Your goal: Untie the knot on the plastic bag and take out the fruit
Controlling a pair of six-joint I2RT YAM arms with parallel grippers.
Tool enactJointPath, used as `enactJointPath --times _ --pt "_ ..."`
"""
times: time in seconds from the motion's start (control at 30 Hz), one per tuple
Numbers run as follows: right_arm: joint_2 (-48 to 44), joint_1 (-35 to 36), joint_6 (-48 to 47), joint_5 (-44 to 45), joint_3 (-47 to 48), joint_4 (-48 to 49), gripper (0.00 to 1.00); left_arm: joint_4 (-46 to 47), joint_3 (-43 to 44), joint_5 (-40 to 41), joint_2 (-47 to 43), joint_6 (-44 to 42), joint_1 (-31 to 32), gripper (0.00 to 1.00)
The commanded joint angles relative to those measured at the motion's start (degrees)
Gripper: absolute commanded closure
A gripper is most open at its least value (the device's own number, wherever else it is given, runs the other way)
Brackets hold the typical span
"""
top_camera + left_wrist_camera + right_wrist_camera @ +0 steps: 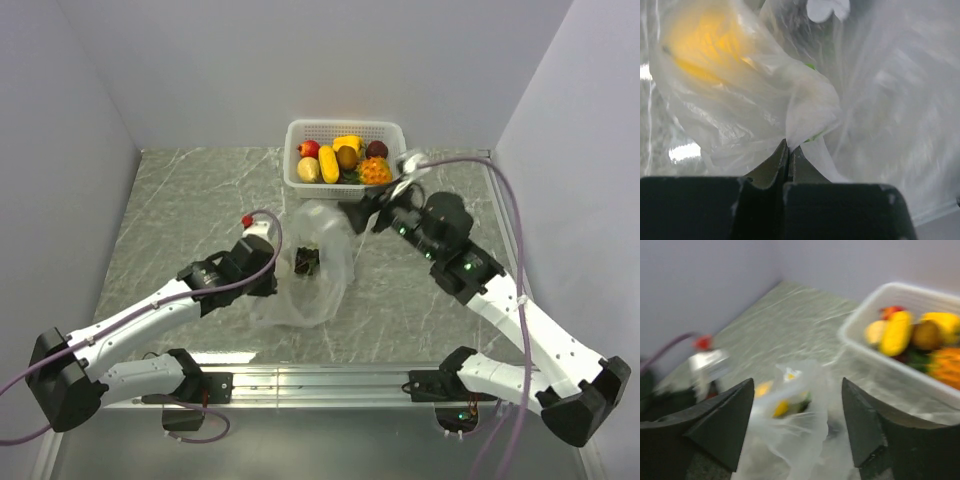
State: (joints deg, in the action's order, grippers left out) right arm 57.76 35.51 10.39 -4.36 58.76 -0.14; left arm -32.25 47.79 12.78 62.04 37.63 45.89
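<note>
The clear plastic bag [312,268] lies crumpled mid-table, with a dark fruit [306,262] showing inside it. My left gripper [283,268] is at the bag's left side, its jaws shut on a fold of the plastic bag [805,107]. A yellow fruit [702,45] glows through the film above them. My right gripper [366,214] hovers open at the bag's upper right, near the basket. In its wrist view the right gripper [797,385] frames the plastic bag [800,440] and yellow fruit [781,407] without touching. No knot is distinguishable.
A white basket [293,165] stands at the back centre holding several toy fruits, among them a yellow banana [328,163] and an orange knobbly one [375,171]. In the blurred right wrist view the basket rim [865,315] is close on the right. White walls close three sides.
</note>
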Motion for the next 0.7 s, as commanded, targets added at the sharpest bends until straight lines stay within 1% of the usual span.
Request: enactJointPath --times 0.0,0.07,0.1,0.17,0.27,0.3,0.47,0.5,0.53,0.63,0.67 --pt "-0.54 6.67 -2.22 -3.02 -1.63 -3.11 0.26 1.58 -2.34 3.38 -2.71 7.18 -0.01 0.99" --pt "1.65 11.31 -2.22 -3.11 -2.86 -3.55 0.28 0.53 -4.37 5.32 -3.59 8.95 0.08 0.99" --pt "2.70 12.64 -1.87 -3.11 -3.12 -3.46 0.31 0.35 -4.98 6.20 -3.94 10.43 -0.01 0.99" --pt "7.09 15.80 -1.26 -3.02 -4.00 -2.93 0.34 0.34 -7.09 8.31 -5.08 11.94 -0.01 0.99" --pt "12.46 19.32 -0.90 -1.89 -2.69 -2.93 0.40 0.26 -8.94 11.21 -6.75 13.96 -0.01 0.99" --pt "13.86 21.51 -1.07 -1.10 -2.34 -2.59 0.40 0.17 -9.12 12.00 -7.11 14.49 -0.01 0.99" --pt "14.40 27.94 -4.41 6.81 0.12 -1.09 0.40 -0.27 -8.86 14.82 -8.08 14.67 -0.01 1.00" --pt "14.14 29.26 -6.16 10.39 0.73 -1.35 0.40 -0.36 -8.77 14.82 -7.82 14.67 -0.01 0.99" --pt "13.70 31.53 -7.13 12.16 2.04 -1.79 0.40 -0.27 -8.77 14.74 -7.81 14.58 -0.01 0.99" --pt "12.30 34.97 -9.51 15.51 4.42 -2.84 0.39 -0.45 -8.68 15.00 -7.37 14.93 -0.01 0.99" --pt "11.60 35.50 -9.86 15.44 4.34 -1.98 0.38 -0.53 -8.68 15.09 -7.55 15.11 -0.01 0.99"
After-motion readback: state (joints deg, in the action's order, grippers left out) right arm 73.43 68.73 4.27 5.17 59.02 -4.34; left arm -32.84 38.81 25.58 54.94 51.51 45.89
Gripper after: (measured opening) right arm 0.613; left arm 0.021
